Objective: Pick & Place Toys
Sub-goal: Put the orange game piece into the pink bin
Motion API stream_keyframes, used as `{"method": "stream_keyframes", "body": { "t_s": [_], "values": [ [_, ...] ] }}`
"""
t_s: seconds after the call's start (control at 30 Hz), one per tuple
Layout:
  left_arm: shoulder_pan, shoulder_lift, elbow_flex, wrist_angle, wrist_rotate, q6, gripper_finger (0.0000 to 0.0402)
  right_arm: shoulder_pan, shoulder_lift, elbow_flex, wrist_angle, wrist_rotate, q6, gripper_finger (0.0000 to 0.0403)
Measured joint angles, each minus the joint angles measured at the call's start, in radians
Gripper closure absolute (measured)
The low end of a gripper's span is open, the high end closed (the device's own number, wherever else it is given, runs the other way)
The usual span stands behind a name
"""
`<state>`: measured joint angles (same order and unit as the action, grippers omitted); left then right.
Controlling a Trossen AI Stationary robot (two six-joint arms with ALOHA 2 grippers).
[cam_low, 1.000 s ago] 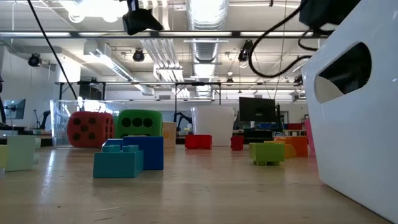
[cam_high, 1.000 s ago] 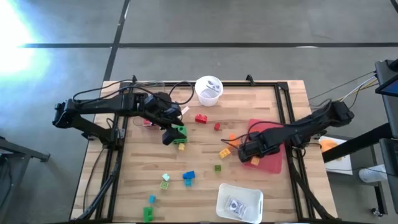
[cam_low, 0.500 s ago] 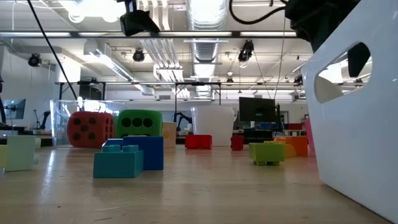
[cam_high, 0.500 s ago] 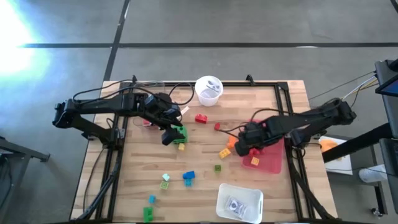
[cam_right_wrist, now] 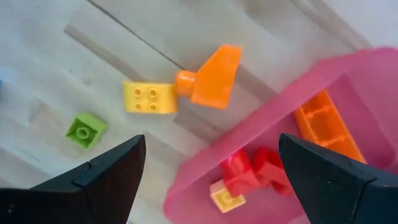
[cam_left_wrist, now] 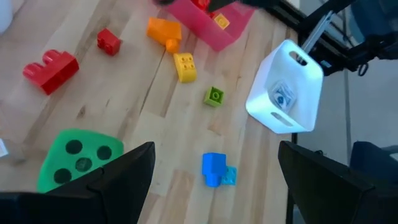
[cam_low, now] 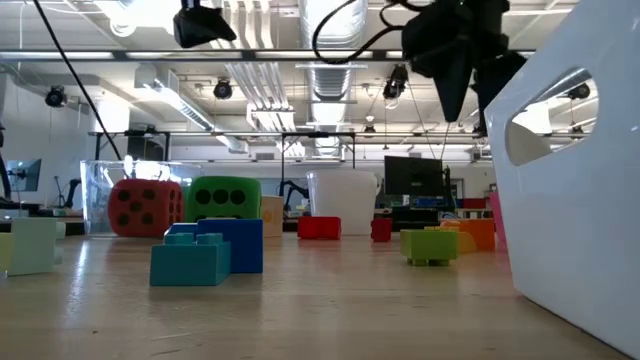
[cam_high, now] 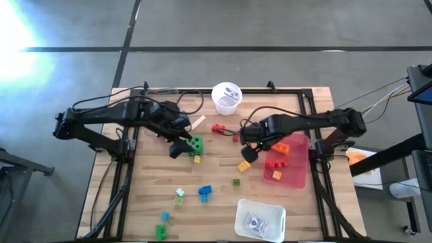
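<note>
The right hand [cam_high: 247, 150] hangs open and empty over the middle of the table [cam_high: 223, 212], at the near-left corner of the pink tray [cam_high: 291, 177]. What the coming pick turns on is that the orange brick [cam_right_wrist: 211, 78] and the yellow brick [cam_right_wrist: 149, 98] lie just ahead of this hand, touching end to end, both outside the tray's rim. The yellow brick's long axis runs along the line between the hand's two fingers, so as I read it the wrist may need to turn before closing. A small green brick [cam_right_wrist: 86, 130] sits a little farther off on the same side.

The left hand [cam_high: 177, 147] is also open, holding nothing, poised right over the green die [cam_high: 195, 143], which is the toy nearest it; the red bricks [cam_high: 218, 127] lie between the two arms.

Counted in the right wrist view: in the tray, one orange brick [cam_right_wrist: 324, 124], two red pieces [cam_right_wrist: 255, 171] and one small yellow brick [cam_right_wrist: 225, 200]. On the bare table in the high view: one green die, one red die [cam_low: 145, 208] (plain only in the low view), two red bricks, and roughly seven more small bricks toward the near edge, though the smallest are hard to separate.

A white cup [cam_high: 227, 98] and a white tray [cam_high: 260, 219] also stand there.
</note>
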<state>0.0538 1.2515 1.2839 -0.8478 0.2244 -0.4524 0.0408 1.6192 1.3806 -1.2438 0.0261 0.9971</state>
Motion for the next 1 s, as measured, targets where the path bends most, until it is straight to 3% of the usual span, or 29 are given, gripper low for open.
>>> {"method": "stream_keyframes", "body": {
  "t_s": [0.3, 0.5, 0.73, 1.0],
  "values": [
    [-0.037, -0.14, 0.0, -0.034, -0.176, -0.02, 0.006, -0.048, 0.054, -0.001, 0.08, -0.061, -0.117, 0.0044],
    [-0.122, -0.226, -0.007, 0.025, -0.3, 0.106, 0.006, -0.072, 0.119, -0.001, 0.091, -0.093, -0.159, 0.0044],
    [-0.226, -0.282, -0.058, 0.146, -0.347, 0.162, 0.006, -0.075, 0.198, -0.003, 0.107, -0.108, -0.18, 0.0044],
    [-0.252, -0.28, -0.065, 0.141, -0.364, 0.155, 0.006, -0.099, 0.231, -0.011, 0.143, -0.073, -0.146, 0.0044]
  ]
}}
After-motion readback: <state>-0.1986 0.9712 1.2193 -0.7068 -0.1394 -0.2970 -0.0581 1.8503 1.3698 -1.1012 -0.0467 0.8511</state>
